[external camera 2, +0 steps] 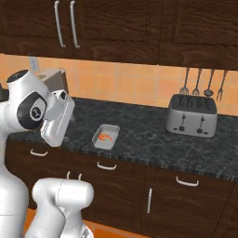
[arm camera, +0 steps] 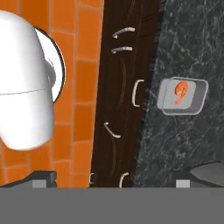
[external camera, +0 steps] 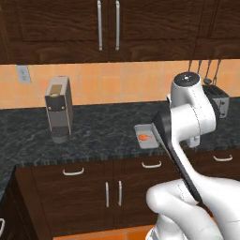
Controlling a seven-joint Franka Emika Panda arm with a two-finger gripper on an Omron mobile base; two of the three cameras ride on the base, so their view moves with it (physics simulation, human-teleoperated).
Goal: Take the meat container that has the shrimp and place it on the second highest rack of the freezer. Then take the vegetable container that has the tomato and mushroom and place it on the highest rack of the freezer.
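The meat container (external camera 2: 113,128) is a shallow grey tray near the front edge of the dark counter, also seen as the tray (external camera: 142,127) and the tray (arm camera: 197,107). A small orange-pink shrimp (external camera 2: 105,136) lies in it, shown too as the shrimp (external camera: 143,137) and the shrimp (arm camera: 180,92). My gripper (arm camera: 116,178) hangs open and empty, high above the counter's front edge and off to the tray's left, with its fingertips (arm camera: 41,176) wide apart. The arm hides the tray's right side in the left base view. The vegetable container, tomato, mushroom and freezer are out of view.
A grey coffee machine (external camera: 59,109) stands on the counter at the left. A silver toaster (external camera 2: 192,115) sits to the right, below hanging utensils (external camera 2: 202,82). Dark wall cabinets (external camera: 108,28) hang overhead. Lower cabinets (external camera 2: 107,167) front an orange floor (arm camera: 76,100).
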